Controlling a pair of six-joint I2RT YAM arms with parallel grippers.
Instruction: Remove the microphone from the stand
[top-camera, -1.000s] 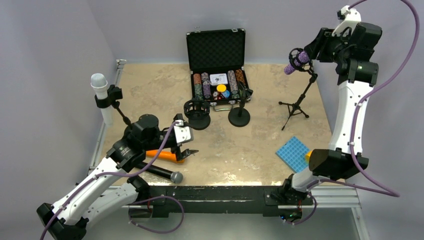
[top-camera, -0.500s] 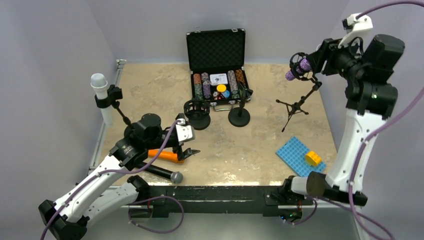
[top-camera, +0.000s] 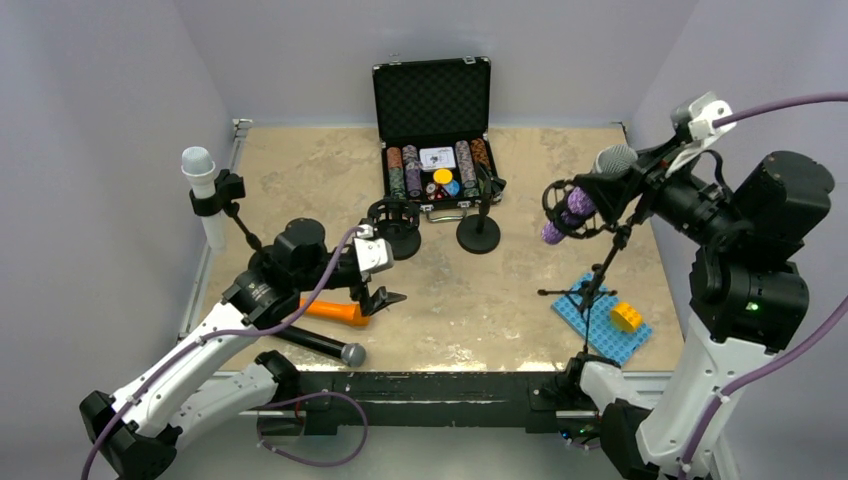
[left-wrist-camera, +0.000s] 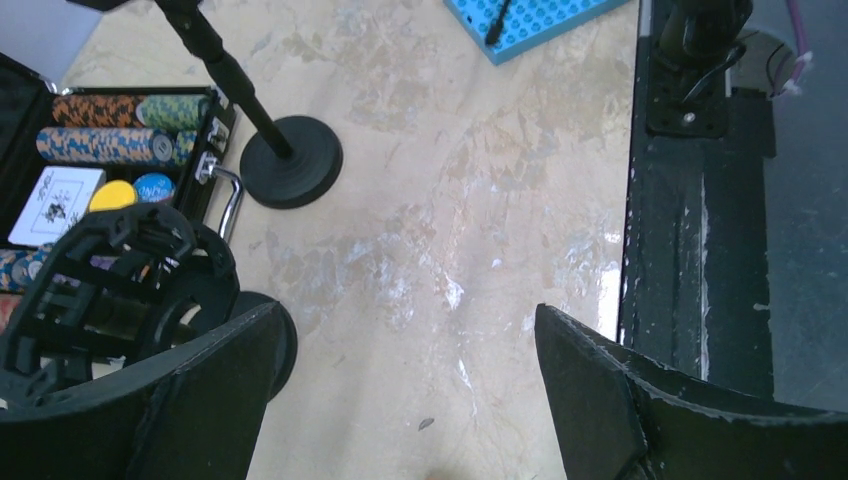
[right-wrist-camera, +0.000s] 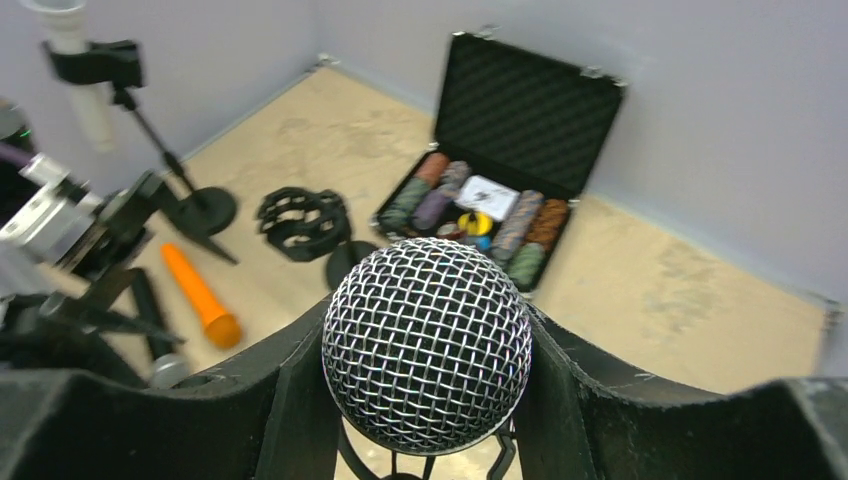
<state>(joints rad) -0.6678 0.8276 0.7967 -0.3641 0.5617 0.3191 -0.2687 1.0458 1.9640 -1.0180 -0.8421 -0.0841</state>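
Observation:
A microphone with a purple body (top-camera: 568, 212) and a silver mesh head (right-wrist-camera: 428, 338) sits in the black shock mount of a tripod stand (top-camera: 598, 280). My right gripper (top-camera: 612, 172) is shut on the mesh head, one black finger (right-wrist-camera: 290, 385) on each side. The stand hangs tilted from the mount, with its legs over the blue plate. I cannot tell whether they touch it. My left gripper (top-camera: 378, 298) is well above the table, left of the middle, open and holding nothing (left-wrist-camera: 410, 390).
A white microphone (top-camera: 198, 168) stands clipped in a stand at far left. An orange microphone (top-camera: 330, 311) and a black one (top-camera: 322, 345) lie by the left gripper. An empty shock-mount stand (top-camera: 393, 222), a round-base stand (top-camera: 478, 232), an open chip case (top-camera: 432, 120), and a blue plate (top-camera: 592, 300) with a yellow brick (top-camera: 627, 316) are also here.
My right arm has swung the microphone and its stand from the back right down toward the near middle, the tripod coming along over the blue plate. The left gripper shifted slightly right.

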